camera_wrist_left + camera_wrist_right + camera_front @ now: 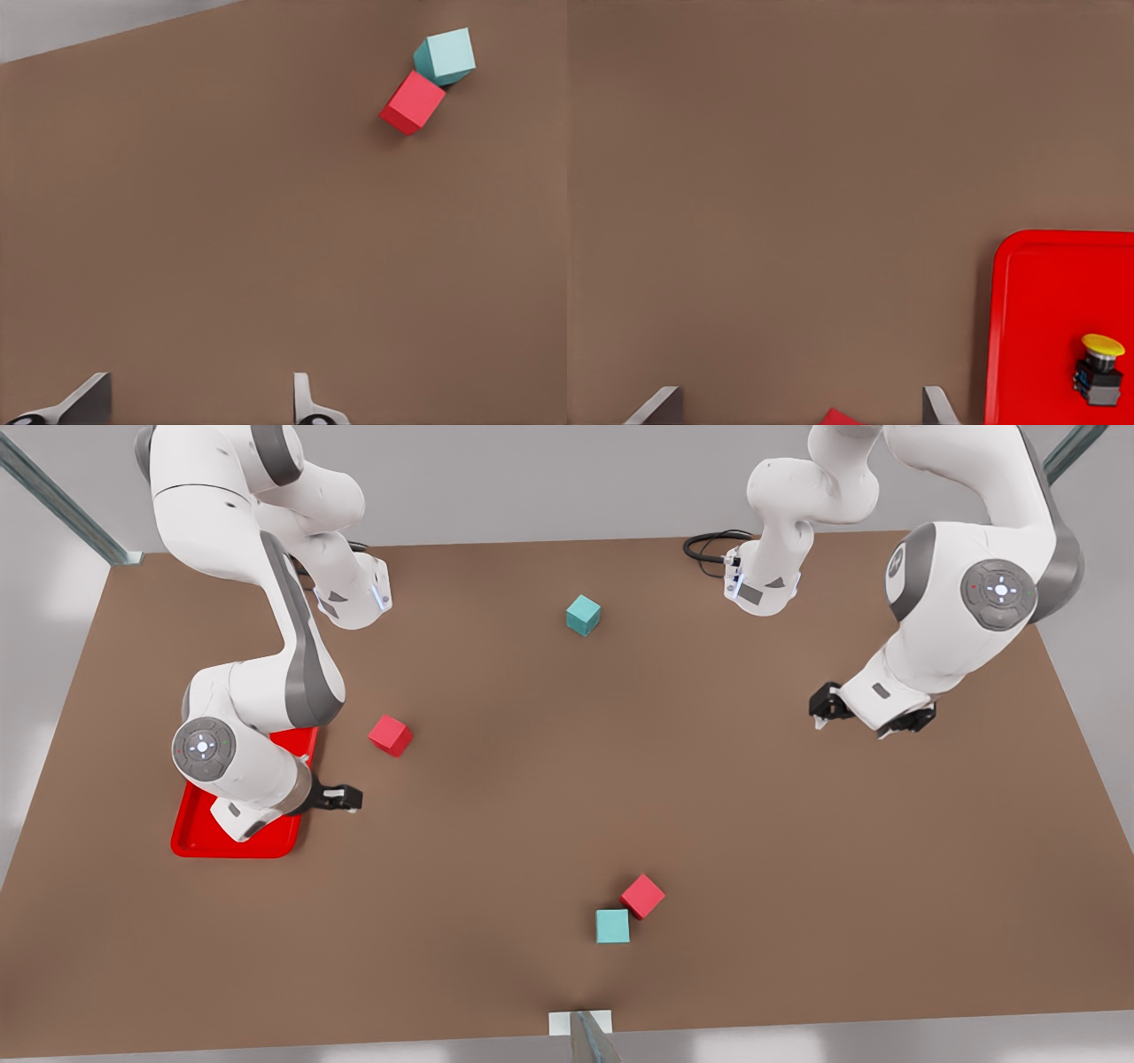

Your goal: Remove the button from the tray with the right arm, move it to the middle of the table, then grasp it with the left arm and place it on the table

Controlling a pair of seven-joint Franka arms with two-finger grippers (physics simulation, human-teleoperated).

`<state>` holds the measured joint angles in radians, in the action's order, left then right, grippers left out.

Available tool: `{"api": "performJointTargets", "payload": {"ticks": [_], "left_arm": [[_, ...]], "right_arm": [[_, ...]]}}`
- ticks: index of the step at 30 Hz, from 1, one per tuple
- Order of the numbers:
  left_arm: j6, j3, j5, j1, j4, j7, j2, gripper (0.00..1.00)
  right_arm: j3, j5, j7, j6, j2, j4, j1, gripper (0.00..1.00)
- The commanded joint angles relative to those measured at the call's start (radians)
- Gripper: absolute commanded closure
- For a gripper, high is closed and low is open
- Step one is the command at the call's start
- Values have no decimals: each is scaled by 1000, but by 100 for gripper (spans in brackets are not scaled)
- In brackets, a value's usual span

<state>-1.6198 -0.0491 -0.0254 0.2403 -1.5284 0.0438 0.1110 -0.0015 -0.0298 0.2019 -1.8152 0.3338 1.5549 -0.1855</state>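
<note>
The button [1101, 367], a yellow cap on a dark base, lies on its side in the red tray [1045, 310]. My right gripper [799, 407] is open with nothing between its fingers, and it hangs over bare table beside the tray rim, apart from the button. In the front view the right gripper [341, 799] sits just off the tray [190, 828] edge at the front view's left, and the arm hides the button. At the front view's right, my left gripper [852, 726] waits above the table [549, 779], open and empty [197, 403].
A red cube [390, 735] lies close to the right gripper. A teal cube [583, 615] sits toward the back. Near the front edge, a red cube [642, 895] [413, 102] and a teal cube [612, 926] [446, 56] touch. The table's middle is bare.
</note>
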Motion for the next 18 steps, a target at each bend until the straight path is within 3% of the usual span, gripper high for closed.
{"api": "performJointTargets", "payload": {"ticks": [1,5,8,11,14,16,18], "left_arm": [[-37,0,-2,2,-1,8,4,0],[-38,0,-1,1,-1,8,4,0],[-41,0,-1,1,-1,8,7,0],[-45,0,-1,-3,-1,10,13,0],[-45,0,-1,-3,-1,10,15,0],[-45,0,1,-4,-1,11,15,0],[-45,0,1,-4,-1,11,15,0]], "right_arm": [[0,-2,16,-16,-1,1,0,0],[0,-5,-47,122,25,-53,15,0],[3,-47,2,197,25,31,1,0],[0,-39,-186,-295,-35,451,104,0],[0,-18,-259,-380,-84,518,172,0],[0,-16,-329,-490,-176,652,235,0],[0,-16,-409,-513,-171,657,299,0]]}}
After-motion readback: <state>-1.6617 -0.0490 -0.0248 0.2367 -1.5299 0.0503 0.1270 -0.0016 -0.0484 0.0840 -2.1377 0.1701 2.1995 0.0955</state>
